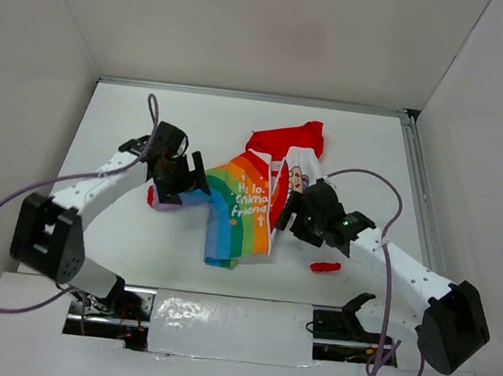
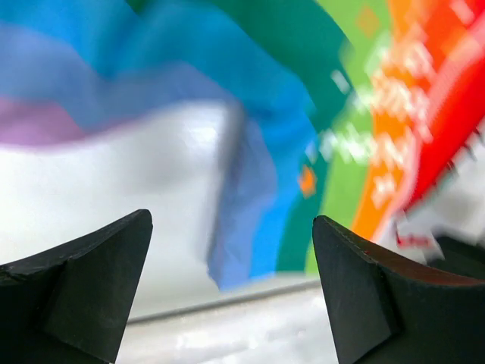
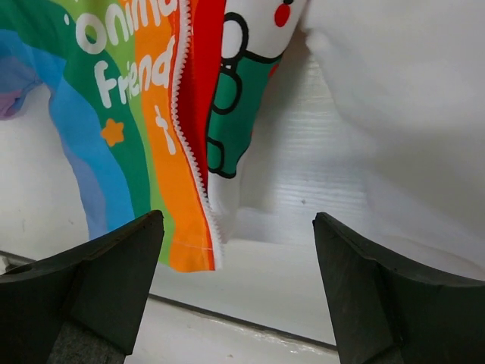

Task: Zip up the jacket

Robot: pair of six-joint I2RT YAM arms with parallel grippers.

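The jacket (image 1: 248,204) lies crumpled in the middle of the white table, rainbow front panel up, red hood (image 1: 285,139) at the far end. My left gripper (image 1: 199,182) is at its left edge, by the blue and purple stripes. In the left wrist view that gripper (image 2: 231,218) is open, with blurred rainbow fabric (image 2: 303,114) just ahead and nothing between the fingers. My right gripper (image 1: 290,216) is at the jacket's right side. It (image 3: 238,216) is open and empty, just short of the hem, where the white zipper teeth (image 3: 194,152) run along the orange stripe with the panels apart.
The red cuff of the jacket's white right sleeve lies on the table, under the right arm. White walls enclose the table on three sides. A shiny taped strip (image 1: 231,318) runs along the near edge between the arm bases. Purple cables loop beside both arms.
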